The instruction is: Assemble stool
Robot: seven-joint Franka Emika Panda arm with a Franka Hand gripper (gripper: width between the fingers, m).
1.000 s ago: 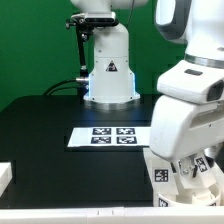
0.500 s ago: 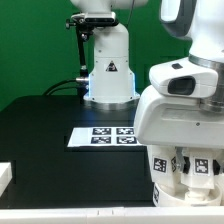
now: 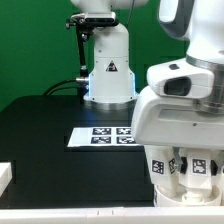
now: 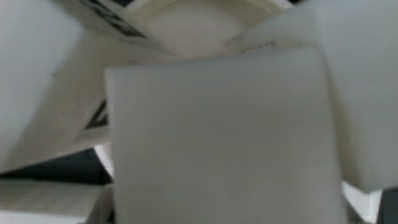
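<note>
My gripper (image 3: pixel 190 160) is low at the exterior view's front right, its fingers showing on both sides of a tagged white leg. White stool parts with black-and-white tags (image 3: pixel 160 169) show right under it. In the wrist view a chunky white stool leg (image 4: pixel 214 140) fills the middle, very close to the camera and between the jaws, hiding the fingers. Behind it lies another white tagged part (image 4: pixel 125 20). I cannot pick out the round seat as a whole.
The marker board (image 3: pixel 98 135) lies flat on the black table (image 3: pixel 40 130) at mid-table. The arm's white base (image 3: pixel 108 70) stands behind it. A white block edge (image 3: pixel 5 176) shows at the front left corner.
The gripper has turned on the spot between one second and half a second ago. It has barely moved since.
</note>
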